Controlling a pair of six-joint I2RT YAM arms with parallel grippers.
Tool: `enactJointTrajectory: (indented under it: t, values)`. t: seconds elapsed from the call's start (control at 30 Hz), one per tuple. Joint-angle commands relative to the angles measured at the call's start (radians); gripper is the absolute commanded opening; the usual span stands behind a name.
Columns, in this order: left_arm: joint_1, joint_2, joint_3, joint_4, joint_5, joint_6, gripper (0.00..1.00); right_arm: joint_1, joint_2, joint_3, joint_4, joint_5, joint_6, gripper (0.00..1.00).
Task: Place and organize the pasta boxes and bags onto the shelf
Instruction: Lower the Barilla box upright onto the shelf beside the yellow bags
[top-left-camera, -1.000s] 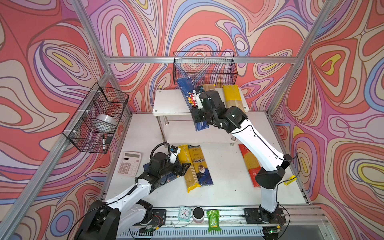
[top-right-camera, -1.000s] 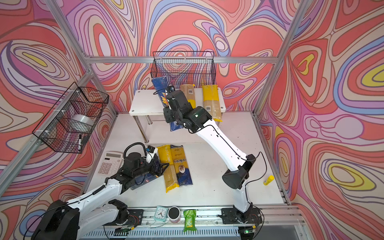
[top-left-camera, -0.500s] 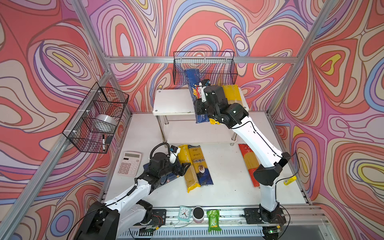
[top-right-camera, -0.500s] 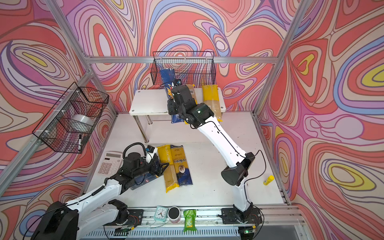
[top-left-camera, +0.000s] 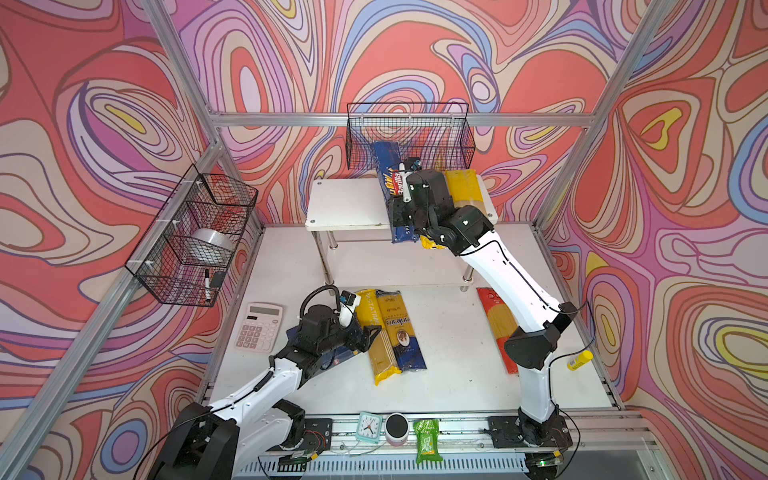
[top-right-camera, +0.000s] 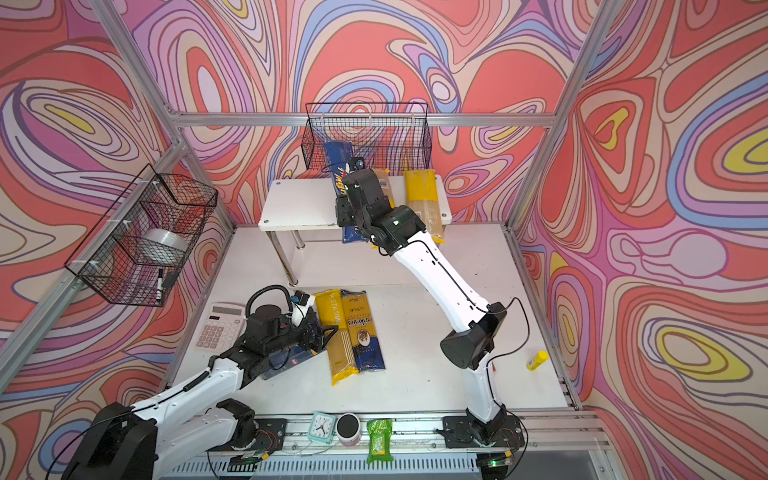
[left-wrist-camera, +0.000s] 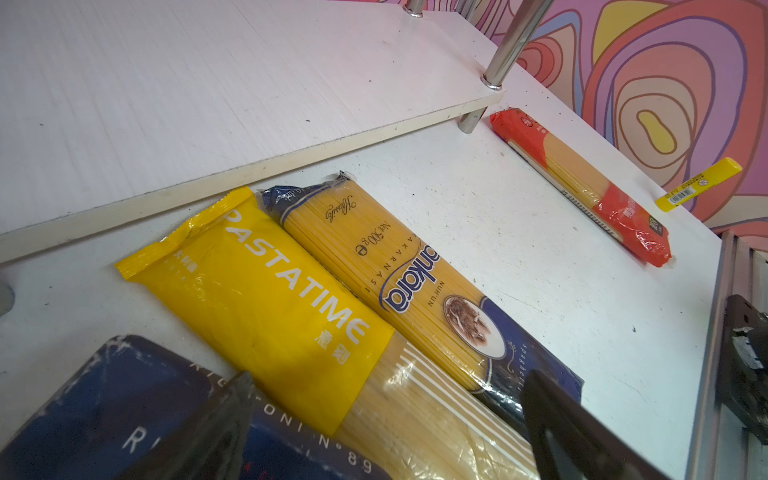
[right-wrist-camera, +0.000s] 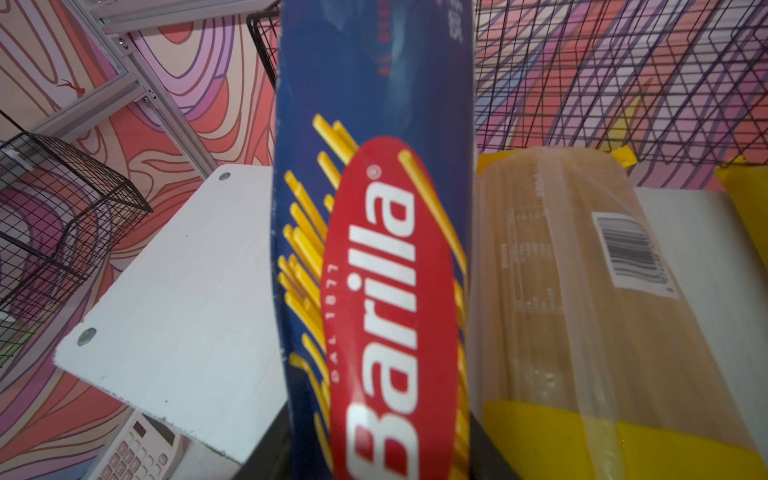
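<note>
Your right tool (right-wrist-camera: 380, 453) straddles the near end of the spaghetti box (right-wrist-camera: 374, 124), but you cannot tell whether the jaws pinch it or sit loose around it. The box tilts over the top board of the shelf (top-left-camera: 345, 203), just beside the barcode bag (right-wrist-camera: 582, 291), with its far end rising before the basket (top-left-camera: 409, 133) and its near end past the front edge. Lower it flat and parallel to that bag, let go only once the board carries it, and leave your left tool (left-wrist-camera: 386, 432) hanging with its jaws apart over the rigatoni box (left-wrist-camera: 104, 407) and Pastatime bag (left-wrist-camera: 270, 299) on the table (left-wrist-camera: 478, 187).
</note>
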Motion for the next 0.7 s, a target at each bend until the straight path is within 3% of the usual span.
enactJointTrajectory:
  t: [0.0, 0.43, 0.67]
  values:
    - [-0.006, -0.017, 0.008, -0.001, -0.008, -0.002, 1.00, -0.023, -0.012, -0.010, 0.112, 0.035, -0.001, 0.50]
    - [-0.006, 0.017, 0.012, 0.012, -0.005, -0.002, 1.00, -0.020, -0.110, -0.020, 0.067, -0.037, -0.052, 0.57]
    - [-0.004, 0.025, 0.013, 0.016, -0.008, -0.002, 1.00, -0.015, -0.261, -0.161, 0.063, -0.109, -0.063, 0.58]
